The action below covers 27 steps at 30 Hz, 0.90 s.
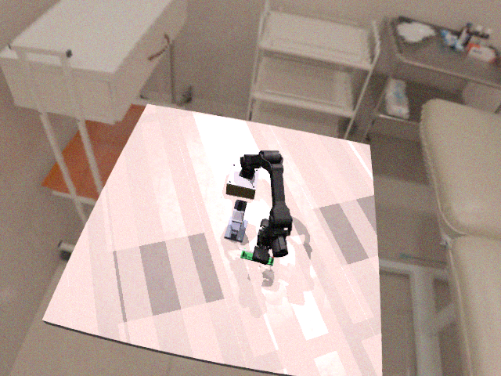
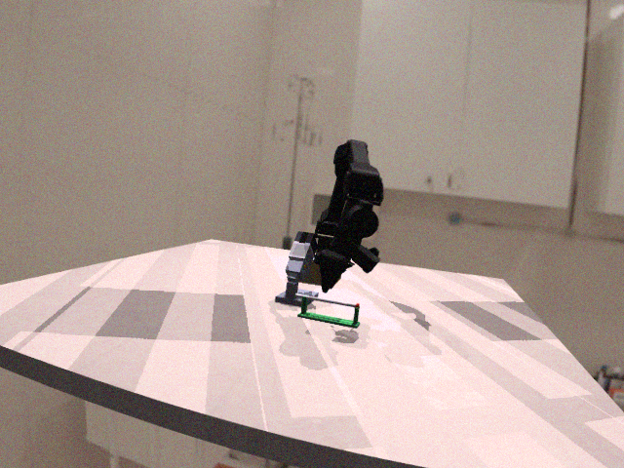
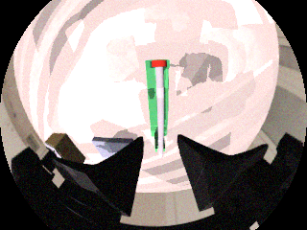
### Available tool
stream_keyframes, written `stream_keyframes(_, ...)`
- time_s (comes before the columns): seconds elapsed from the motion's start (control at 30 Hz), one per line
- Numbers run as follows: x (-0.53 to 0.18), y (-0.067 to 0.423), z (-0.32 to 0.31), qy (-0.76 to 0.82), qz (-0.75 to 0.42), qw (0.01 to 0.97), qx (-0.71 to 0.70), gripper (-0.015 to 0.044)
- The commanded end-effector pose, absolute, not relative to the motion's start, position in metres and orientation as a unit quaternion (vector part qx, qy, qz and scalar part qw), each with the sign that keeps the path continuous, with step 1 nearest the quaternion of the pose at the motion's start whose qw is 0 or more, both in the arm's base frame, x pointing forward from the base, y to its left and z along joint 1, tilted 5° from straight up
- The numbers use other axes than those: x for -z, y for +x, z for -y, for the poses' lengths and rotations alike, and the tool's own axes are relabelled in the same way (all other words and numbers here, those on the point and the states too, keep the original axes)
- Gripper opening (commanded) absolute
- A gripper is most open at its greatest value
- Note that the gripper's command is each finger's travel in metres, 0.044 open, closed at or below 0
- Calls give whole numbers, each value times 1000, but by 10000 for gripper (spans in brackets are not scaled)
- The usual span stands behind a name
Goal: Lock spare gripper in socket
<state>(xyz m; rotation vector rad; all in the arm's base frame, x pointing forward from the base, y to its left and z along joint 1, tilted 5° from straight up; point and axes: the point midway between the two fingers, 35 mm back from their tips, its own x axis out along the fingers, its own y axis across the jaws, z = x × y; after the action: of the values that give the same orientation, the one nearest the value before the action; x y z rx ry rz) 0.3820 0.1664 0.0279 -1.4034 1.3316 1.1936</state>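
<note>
A pale pink table (image 1: pixel 133 251) with grey stripes fills the middle. Near its centre, toward the far edge, the black arm (image 1: pixel 278 189) rises from a white base block (image 1: pixel 241 184) and bends toward the near edge. Its gripper (image 1: pixel 264 255) hangs over a green stand (image 1: pixel 246 254). Just beside, toward the left edge, stands a grey mount (image 1: pixel 236 224).

Matt black gripper (image 2: pixel 326 287); glossy green stand (image 2: pixel 329 318).

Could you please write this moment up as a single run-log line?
gripper: part-open, empty, hovering over lock pin | pin: lying in green mount | spare gripper: apart, beside mount
</note>
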Motion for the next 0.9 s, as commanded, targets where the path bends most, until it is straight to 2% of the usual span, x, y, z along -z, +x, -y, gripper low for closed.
stream_keyframes(0.0,-21,382,-167,-562,-530,422,-475,180)
stream_keyframes(0.87,21,382,-170,-562,-530,422,-475,180)
